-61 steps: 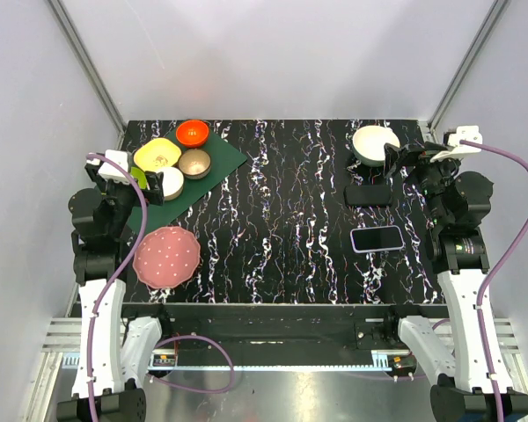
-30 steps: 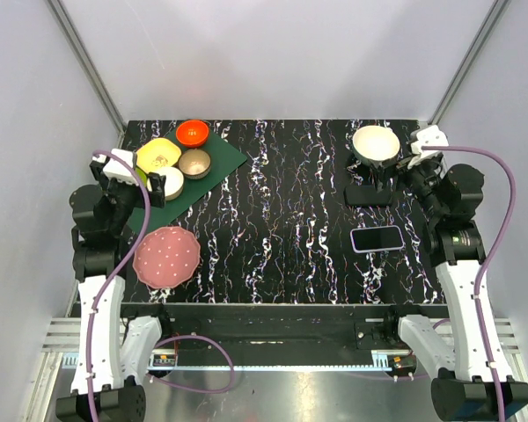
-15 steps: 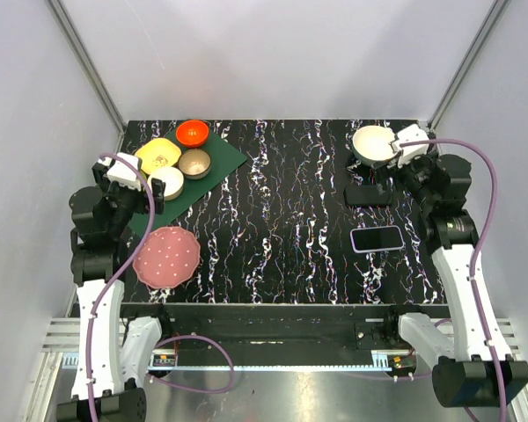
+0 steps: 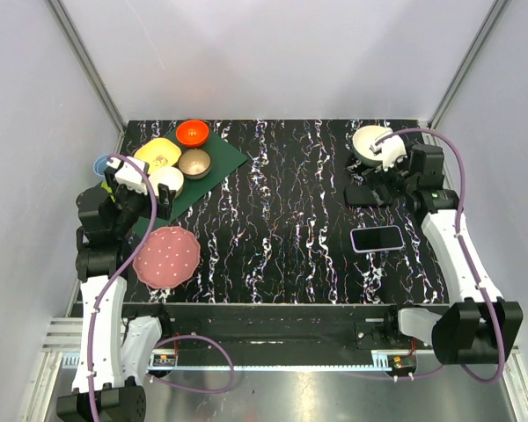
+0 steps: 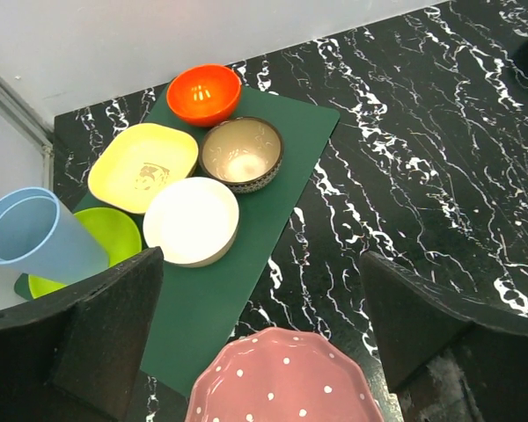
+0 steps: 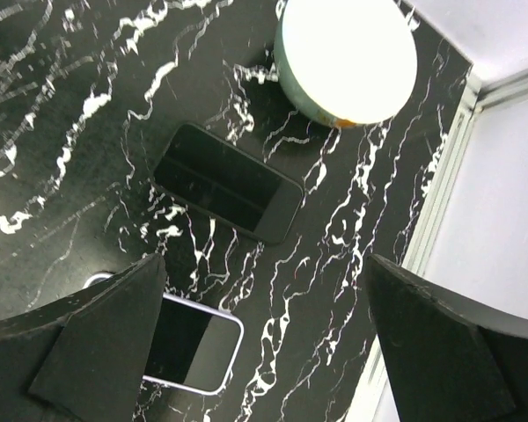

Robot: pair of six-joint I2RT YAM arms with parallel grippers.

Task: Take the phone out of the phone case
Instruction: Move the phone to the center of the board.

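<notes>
- Black marbled table [image 4: 282,220] holds the cased phone [image 4: 376,238], pale-rimmed, near its right side, long axis running left-right.
- Right gripper [image 6: 264,261], the nearer one, hovers wide open and empty just beyond it, above a dark slab [image 4: 368,193].
- Left gripper [image 5: 262,257], also wide open and empty, is well apart.

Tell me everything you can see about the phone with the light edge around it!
The phone is a flat rectangle with rounded corners. Its dark, glossy screen faces up and shows no picture. A thin pale rim runs all around the edge. It lies flat on the black, white-veined table, on the right side, with its long side running left to right. Only the table touches it.
</notes>
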